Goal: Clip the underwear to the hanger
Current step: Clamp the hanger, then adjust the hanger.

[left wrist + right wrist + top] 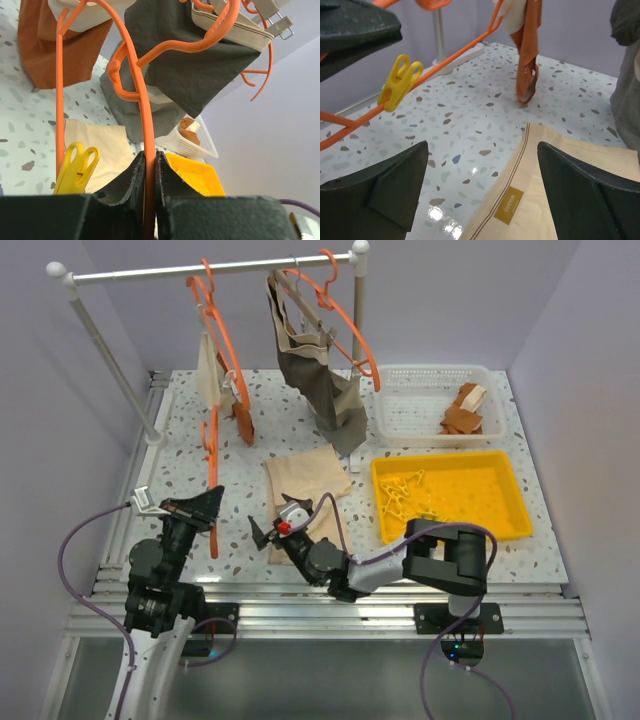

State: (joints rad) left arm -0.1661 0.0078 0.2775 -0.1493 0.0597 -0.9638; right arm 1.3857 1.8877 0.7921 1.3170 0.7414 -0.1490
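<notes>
The underwear (305,483) lies flat on the speckled table, cream-beige with a small "cotton" label (509,205). My left gripper (203,508) is shut on the wire of a bright orange hanger (216,475), which it holds up on edge to the left of the cloth. In the left wrist view the hanger (145,100) runs straight between the pressed fingers (127,182). A yellow clip (399,82) sits on the hanger's bar (455,55). My right gripper (482,185) is open with nothing in it, well above the underwear's (560,200) left edge, its fingers (385,190) wide apart.
A white rail (210,268) at the back carries more orange hangers with a dark grey-brown garment (320,375) and a rust-orange cloth (243,412). A white basket (400,415) holds brown cloths. A yellow tray (495,515) with yellow clips stands right of the underwear.
</notes>
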